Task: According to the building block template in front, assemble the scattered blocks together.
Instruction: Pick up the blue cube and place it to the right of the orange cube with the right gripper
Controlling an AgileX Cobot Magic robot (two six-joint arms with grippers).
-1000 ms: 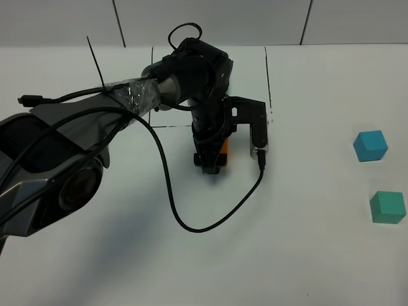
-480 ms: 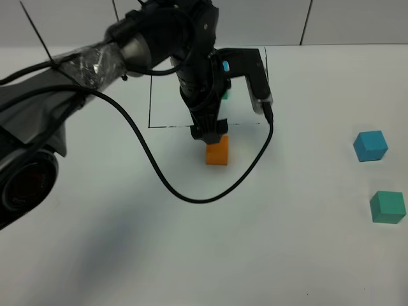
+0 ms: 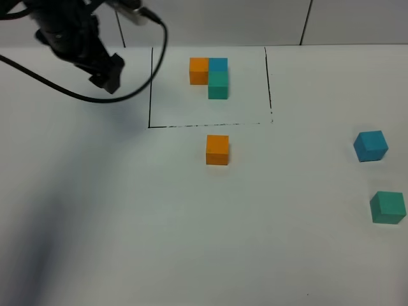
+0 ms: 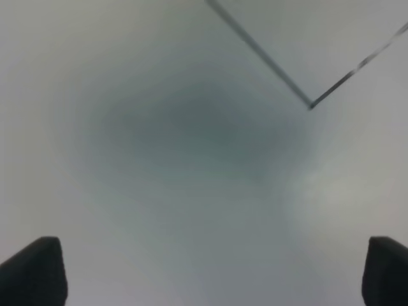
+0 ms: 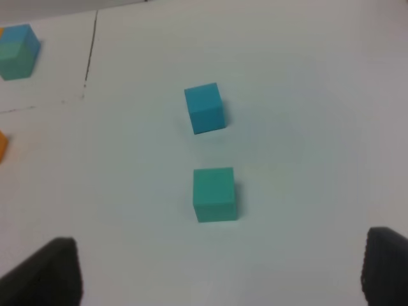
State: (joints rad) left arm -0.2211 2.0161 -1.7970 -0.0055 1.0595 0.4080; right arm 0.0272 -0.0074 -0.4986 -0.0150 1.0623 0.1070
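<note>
Orange cube (image 3: 217, 150) sits alone mid-table, just on the near side of the black frame (image 3: 150, 89), apart from its line. Inside the frame, the template (image 3: 209, 73): orange at left, blue joined to its right, teal-green joined to the blue on the near side, making an L. Blue cube (image 3: 370, 145) and teal-green cube (image 3: 387, 207) lie far over on the right of the table (image 3: 127, 223), near each other but not touching, and well apart from the orange. Left gripper (image 3: 108, 75) hangs at the far left, outside the frame; its wrist view shows both tips spread wide with only bare surface between, so it carries nothing. Right gripper (image 5: 215, 271) does not show in the high view; its own camera shows the tips wide apart and empty, looking down on the blue and teal-green pair. My reading: the orange looks to be the anchor piece, with two cubes yet to join, so the task is about a third done. Next, likely the right arm's turn: descend over the blue, which sits slightly turned, square the jaws to its faces, carry it across and set it flush against the orange's right side without nudging the orange.
</note>
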